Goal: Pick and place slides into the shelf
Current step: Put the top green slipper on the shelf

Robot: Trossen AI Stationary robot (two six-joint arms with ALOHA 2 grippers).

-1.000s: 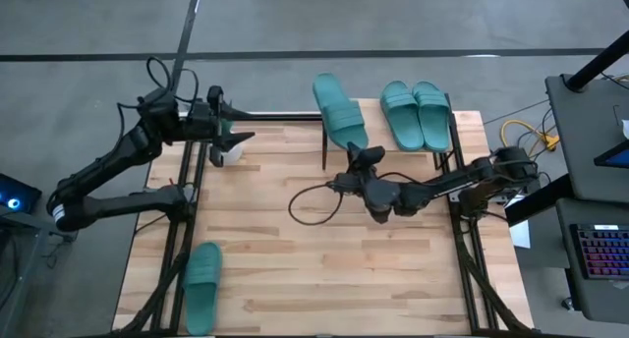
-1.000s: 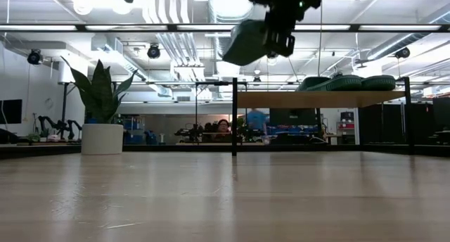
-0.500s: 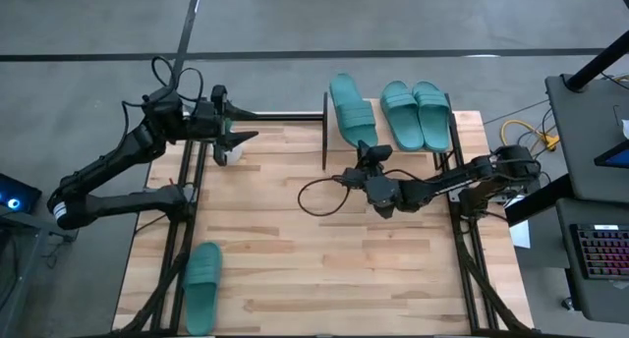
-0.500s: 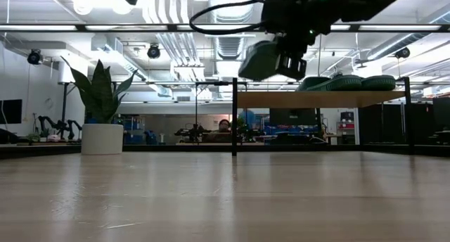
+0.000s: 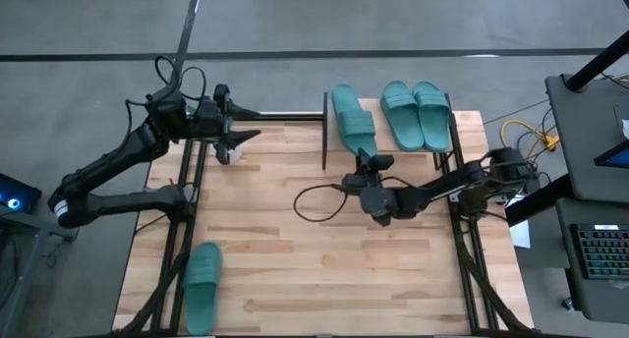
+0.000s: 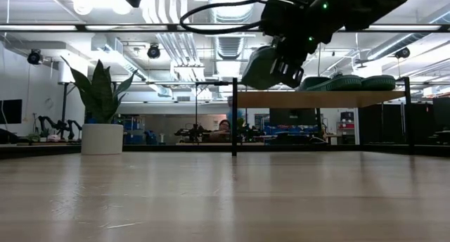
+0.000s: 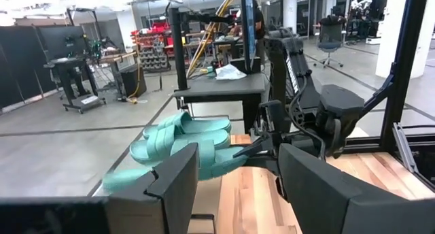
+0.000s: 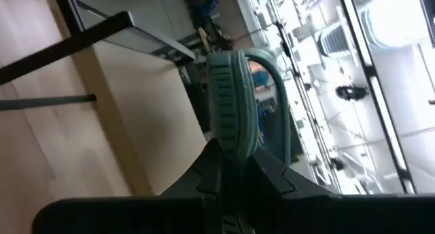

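My right gripper [image 5: 368,159] is shut on one teal slide [image 5: 354,117], held in the air over the left end of the shelf [image 6: 320,99]. In the low view the slide [image 6: 264,66] hangs just above the shelf's top board. Two more slides [image 5: 417,113] lie side by side on the board's right part. Another slide [image 5: 201,277] lies on the table near its near-left corner. My left gripper [image 5: 246,125] is open and waits at the far-left corner, above the white plant pot [image 5: 228,153]. My right gripper pinches the slide's near end [image 8: 233,135] between its two fingers [image 8: 204,173], across the sole's thickness. The fingers come from the table's near side, roughly level, lying along the slide. The slide is lifted clear and tilted, reaching toward the far edge over the shelf's left end.
A spiky plant in a white pot [image 6: 103,122] stands at the table's far left. The shelf's black post [image 5: 324,141] stands just left of the held slide. A black cable [image 5: 319,202] loops off the right arm above the table's middle. Bare wood [image 5: 295,269] lies across the middle and near right.
My right gripper has carried the slide toward the table's right and down, closer to the shelf's top board. The slide has turned from slanting to nearly parallel with the two on the shelf. The gripper has stayed shut on it.
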